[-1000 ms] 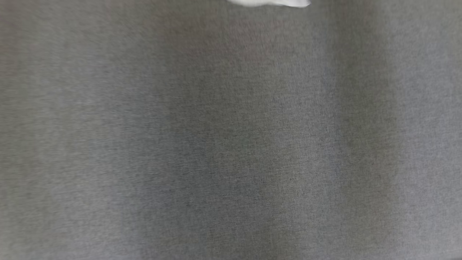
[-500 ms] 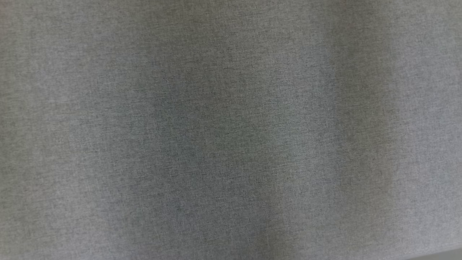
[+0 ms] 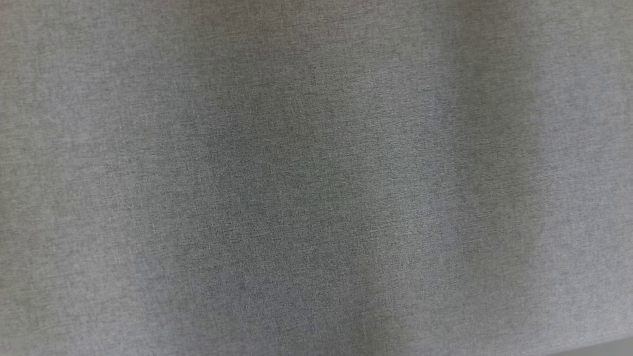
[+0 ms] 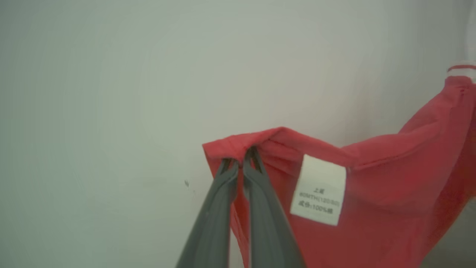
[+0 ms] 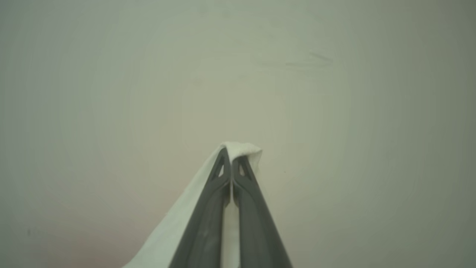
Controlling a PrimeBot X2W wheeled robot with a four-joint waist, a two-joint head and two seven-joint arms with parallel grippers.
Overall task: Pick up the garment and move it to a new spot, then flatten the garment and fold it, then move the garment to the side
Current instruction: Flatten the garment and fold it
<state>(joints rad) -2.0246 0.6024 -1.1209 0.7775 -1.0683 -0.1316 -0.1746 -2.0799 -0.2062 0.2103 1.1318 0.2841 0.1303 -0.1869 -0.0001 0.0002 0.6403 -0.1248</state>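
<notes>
The garment (image 4: 390, 186) is red cloth with a white care label (image 4: 318, 190) sewn inside. It hangs in the air before a pale wall in the left wrist view. My left gripper (image 4: 240, 158) is shut on a folded red edge of it. A white band with a red stripe (image 4: 461, 70) shows at the garment's far right end. In the right wrist view my right gripper (image 5: 231, 156) is shut on a white piece of cloth (image 5: 186, 219) that drapes down to the left; I cannot tell whether it belongs to the garment.
The head view looks down on a grey woven surface (image 3: 316, 178) with soft shadows across it. A paler strip, perhaps its edge (image 3: 608, 346), cuts the lower right corner.
The head camera has shifted: a white scrap at the top edge a second ago has left the picture, and a pale strip has come in at the lower right corner.
</notes>
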